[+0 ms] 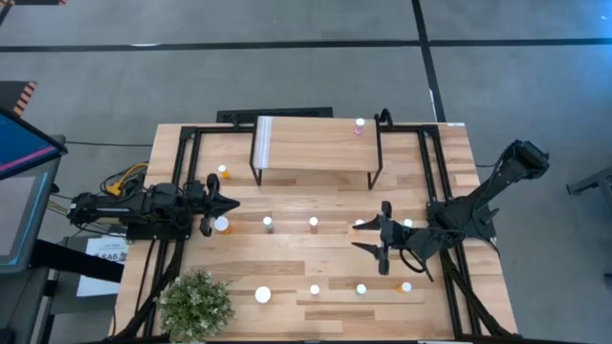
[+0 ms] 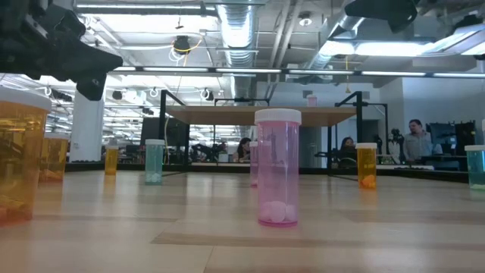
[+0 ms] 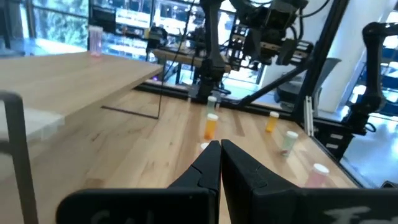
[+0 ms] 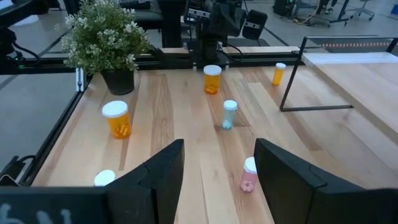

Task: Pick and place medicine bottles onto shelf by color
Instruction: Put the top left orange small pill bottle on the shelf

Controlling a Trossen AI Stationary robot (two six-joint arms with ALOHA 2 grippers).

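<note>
The shelf [image 1: 316,148] stood near the far edge of the table [image 1: 316,258], its pale strip [image 1: 265,141] at the left end. A single pink bottle [image 1: 360,125] sat on the shelf's top at the far right corner — nothing else was on it.

The left gripper [image 1: 232,204] hung over the table's left side, just off the shelf's near-left leg, its two fingers pressed together with nothing between them, as the left wrist view [image 3: 219,163] made plain. A larger orange bottle [image 1: 221,225] stood right beside it toward the near edge, and a small orange bottle [image 1: 222,171] stood beyond it, by the shelf's left end.

The right gripper [image 1: 368,235] hovered over the right half of the table, fingers half open and empty; its wrist view [image 4: 217,168] showed a pink bottle [image 4: 248,173] and a green bottle [image 4: 229,114] upright on the wood ahead of it.

Across the middle of the table stood a row — the green bottle [image 1: 268,224], the pink one [image 1: 313,224] and others partly hidden by the right gripper. Toward the near edge stood a second large orange bottle [image 1: 263,295], with three small ones to its right, the last orange [image 1: 405,287]. A potted plant [image 1: 196,304] occupied the near left corner.
</note>
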